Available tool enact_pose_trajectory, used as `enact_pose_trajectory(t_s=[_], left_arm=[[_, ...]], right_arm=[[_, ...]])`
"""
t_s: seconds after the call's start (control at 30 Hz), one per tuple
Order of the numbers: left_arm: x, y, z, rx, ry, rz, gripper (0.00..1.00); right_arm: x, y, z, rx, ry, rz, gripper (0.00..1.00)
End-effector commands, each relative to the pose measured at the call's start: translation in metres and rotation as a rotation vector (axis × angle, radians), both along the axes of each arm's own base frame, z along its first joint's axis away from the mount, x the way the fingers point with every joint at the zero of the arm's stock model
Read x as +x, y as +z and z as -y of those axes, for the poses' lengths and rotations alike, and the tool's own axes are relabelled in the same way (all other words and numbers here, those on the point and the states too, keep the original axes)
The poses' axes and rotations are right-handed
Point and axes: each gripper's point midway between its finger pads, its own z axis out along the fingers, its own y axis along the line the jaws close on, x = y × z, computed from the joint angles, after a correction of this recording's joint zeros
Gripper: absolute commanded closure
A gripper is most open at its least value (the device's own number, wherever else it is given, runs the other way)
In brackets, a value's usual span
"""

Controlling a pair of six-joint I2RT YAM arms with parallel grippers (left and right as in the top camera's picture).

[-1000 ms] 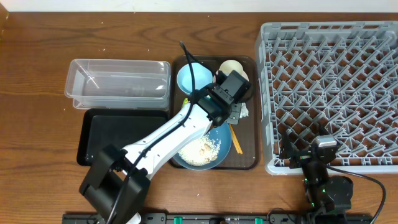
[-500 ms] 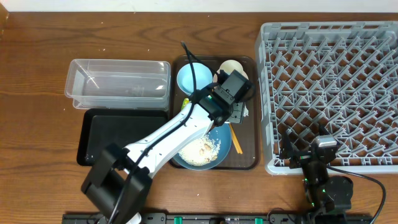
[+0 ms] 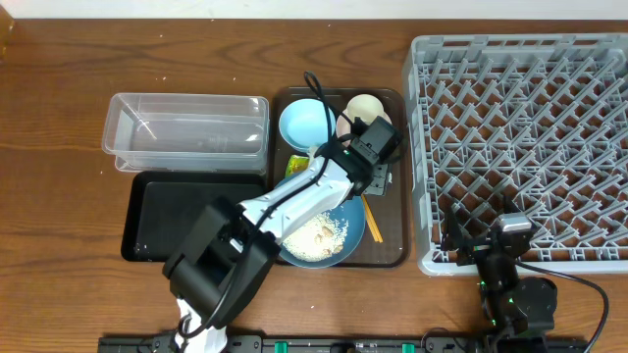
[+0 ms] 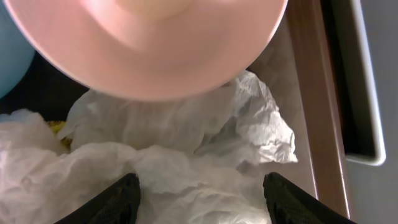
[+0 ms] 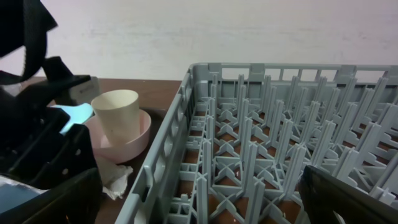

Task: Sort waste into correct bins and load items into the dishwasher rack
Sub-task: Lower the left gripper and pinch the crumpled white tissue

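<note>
- The crumpled white paper napkin lies on the dark brown serving tray. It sits against the pink bowl and near the tray's right rim.
- The left gripper hangs directly over the napkin. Its fingers are spread wide, one on each side of the paper, and it holds nothing.
- Risk: closing too high pinches only a loose fold. Cause: the paper is soft and irregular, so a shallow bite is likely to slip or tear on the lift.
- Risk: drifting toward the bowl nudges it, and the small white cup standing inside may tip. Cause: the napkin lies right against the bowl wall.
- Risk: the yellow-green snack wrapper is dragged up with the napkin and ends in the wrong bin. Cause: it shows at the napkin's left edge, partly covered by the paper.
- The right gripper sits at the near rim of the dishwasher rack, jaws apart and empty. It is well apart from the tray, so interference appears unlikely.
</note>
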Motion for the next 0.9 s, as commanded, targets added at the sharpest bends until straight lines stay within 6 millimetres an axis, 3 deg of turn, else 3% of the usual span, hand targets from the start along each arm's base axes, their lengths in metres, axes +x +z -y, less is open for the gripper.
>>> enact_pose_trajectory(t_s=[0.0, 0.27, 0.57, 0.87], left_arm=[[0.002, -0.006, 0.002, 0.008, -0.003, 0.0, 0.34], [0.007, -0.008, 0.006, -0.006, -0.001, 0.019, 0.34], [0.007, -0.026, 0.007, 0.012, -0.001, 0.0, 0.34], [0.009, -0.025, 0.008, 0.006, -0.001, 0.005, 0.34]], right_arm=[[0.0, -0.001, -0.001, -0.001, 0.003, -0.003, 0.01], [0.0, -0.001, -0.001, -0.001, 0.003, -0.003, 0.01], [0.0, -0.001, -0.001, -0.001, 0.003, -0.003, 0.01], [0.0, -0.001, -0.001, -0.001, 0.003, -0.003, 0.01]])
